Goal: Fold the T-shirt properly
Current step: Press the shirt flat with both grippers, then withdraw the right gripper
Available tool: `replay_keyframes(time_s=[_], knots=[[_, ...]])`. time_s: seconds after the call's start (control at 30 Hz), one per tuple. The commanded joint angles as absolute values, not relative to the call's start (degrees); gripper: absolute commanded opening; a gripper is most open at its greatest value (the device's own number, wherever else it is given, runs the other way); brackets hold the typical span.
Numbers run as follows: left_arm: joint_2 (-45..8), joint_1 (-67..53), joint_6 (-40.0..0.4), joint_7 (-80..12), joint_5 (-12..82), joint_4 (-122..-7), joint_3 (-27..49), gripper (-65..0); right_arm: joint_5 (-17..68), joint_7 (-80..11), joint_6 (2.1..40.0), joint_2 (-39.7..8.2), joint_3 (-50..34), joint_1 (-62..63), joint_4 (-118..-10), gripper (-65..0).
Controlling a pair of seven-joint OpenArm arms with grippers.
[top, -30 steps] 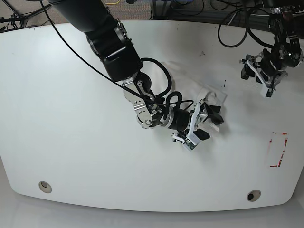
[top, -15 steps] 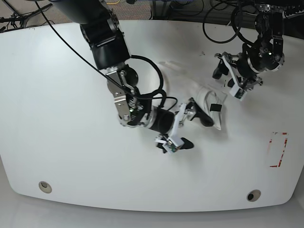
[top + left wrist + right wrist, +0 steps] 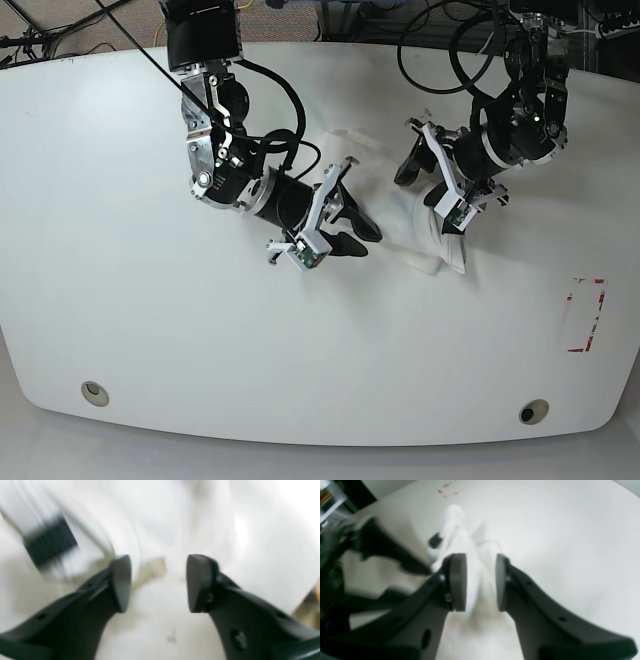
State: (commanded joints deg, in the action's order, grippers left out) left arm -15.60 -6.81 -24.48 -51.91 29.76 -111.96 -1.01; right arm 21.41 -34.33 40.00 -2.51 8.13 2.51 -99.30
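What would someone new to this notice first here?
Probably the two black robot arms reaching in from the top of the overhead view, the right gripper over the crumpled white T-shirt, the left gripper beside it. Red marks stand out at the table's right.

Black arms (image 3: 505, 120), white brackets, looping black cables (image 3: 275, 85)

Robotics lab or workshop setting: two cabled robot arms (image 3: 215, 140) over white surface (image 3: 150, 330); loose cables (image 3: 75, 40) behind.
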Motion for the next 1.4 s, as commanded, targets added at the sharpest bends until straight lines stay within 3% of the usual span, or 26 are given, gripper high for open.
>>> replay_keyframes(time_s=[0.17, 0.43, 0.7, 1.17, 1.4], knots=[[-14.0, -5.9, -24.5, -51.9, 29.8, -111.9, 2.2, -52.4, 21.4, -34.3, 40.0, -4.3, 8.1, 0.7, -98.2, -53.0], [-10.7, -2.8, -24.5, -51.9, 29.3, -108.2, 4.1, -52.4, 21.3, -32.7, 40.0, -5.9, 8.2, 0.1, -91.7, -53.3], [-9.3, 4.2, -24.5, -51.6, 29.4, -93.9, 4.2, -52.4, 21.3, -25.4, 40.0, -6.1, 8.3, 0.6, -81.8, -53.0], [-14.2, 14.4, -24.5, -38.6, 29.4, -69.2, 0.9, -52.4, 20.0, -23.0, 40.0, -6.2, 8.3, 1.2, -78.0, -52.8], [-15.8, 15.8, -24.5, -36.8, 29.4, -66.1, -0.6, -52.4, 16.7, -23.4, 40.0, -5.3, 8.3, 0.9, -80.0, -53.1]])
